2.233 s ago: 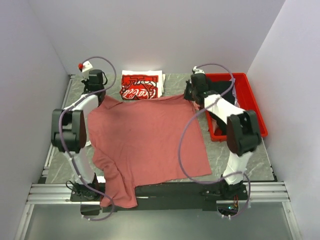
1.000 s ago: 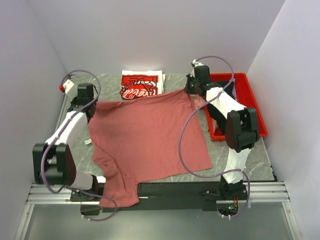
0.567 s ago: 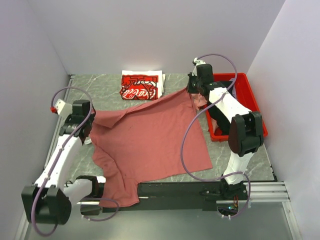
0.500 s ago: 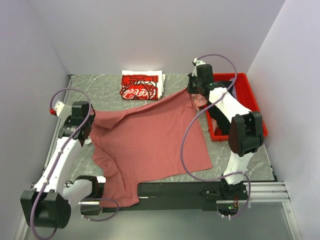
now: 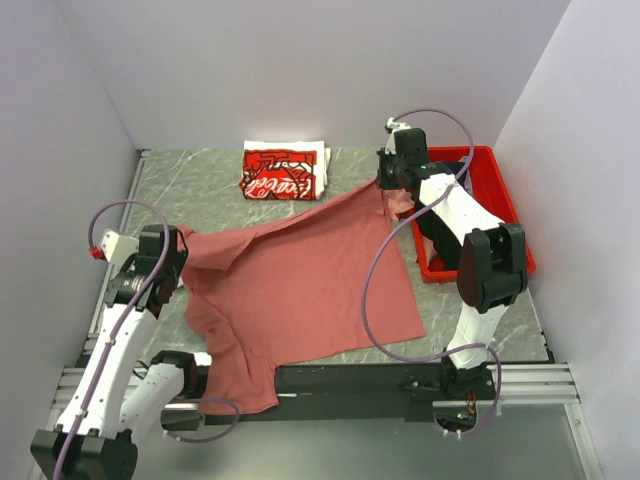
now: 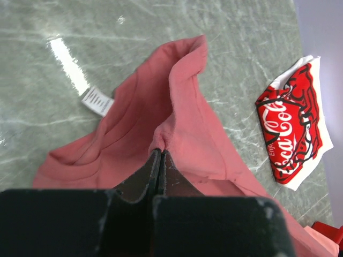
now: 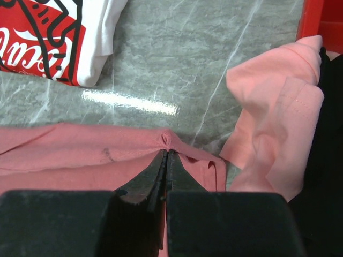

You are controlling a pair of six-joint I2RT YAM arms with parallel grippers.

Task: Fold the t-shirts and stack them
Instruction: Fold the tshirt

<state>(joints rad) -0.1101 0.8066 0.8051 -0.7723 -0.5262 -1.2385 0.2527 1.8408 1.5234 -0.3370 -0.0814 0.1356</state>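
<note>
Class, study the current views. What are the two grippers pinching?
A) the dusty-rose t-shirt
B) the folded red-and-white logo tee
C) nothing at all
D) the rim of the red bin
A: the left gripper and the right gripper are each shut on a bunched edge of the dusty-rose t-shirt.

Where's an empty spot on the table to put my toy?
The bare table at the far left, between the wall and the folded red-and-white shirt, is free. So is the near right corner, below the red bin. The middle is crowded: the dusty-rose shirt covers it, pinched by the left gripper and right gripper.
</note>
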